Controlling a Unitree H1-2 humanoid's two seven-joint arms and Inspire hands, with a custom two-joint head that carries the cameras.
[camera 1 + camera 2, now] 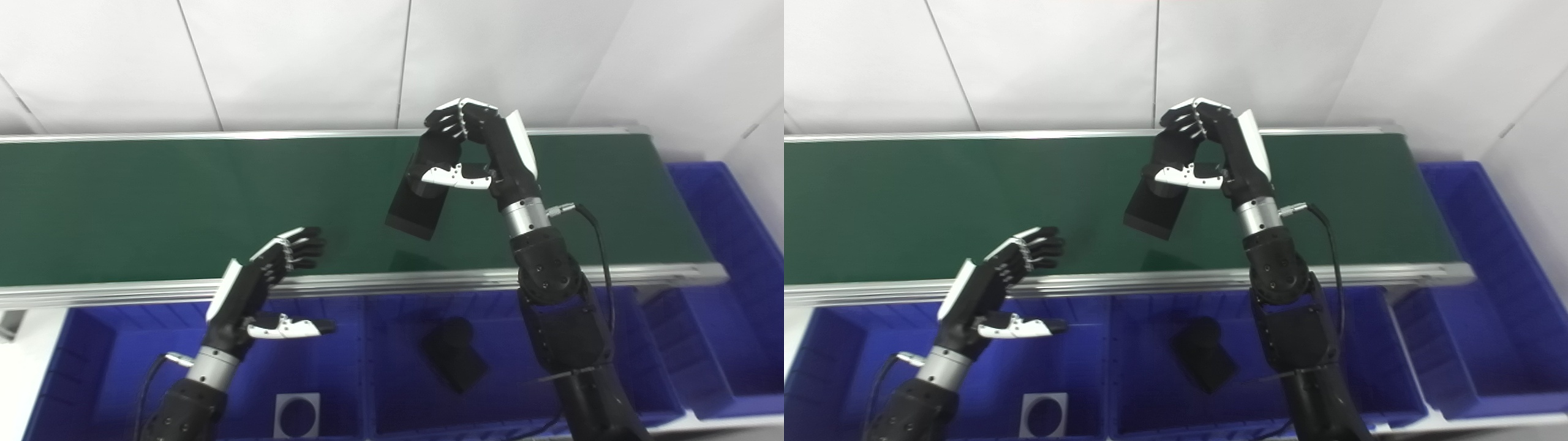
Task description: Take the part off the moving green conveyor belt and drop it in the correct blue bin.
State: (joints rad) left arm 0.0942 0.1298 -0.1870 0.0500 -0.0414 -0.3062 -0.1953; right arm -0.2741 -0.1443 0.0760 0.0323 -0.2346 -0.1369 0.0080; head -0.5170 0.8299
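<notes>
My right robot hand [468, 150] grips a black part [416, 205] lifted above the green conveyor belt [153, 208], while my left robot hand [269, 288] hovers spread and empty over a blue bin [122, 361].

Blue bins [343, 367] below green conveyor belt [153, 202]

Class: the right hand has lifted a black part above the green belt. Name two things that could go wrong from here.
1. The right hand pinches only the top of the black part, which hangs tilted, so it may slip back onto the conveyor belt.
2. The middle bin already holds a black piece; the drop may hit it.
</notes>
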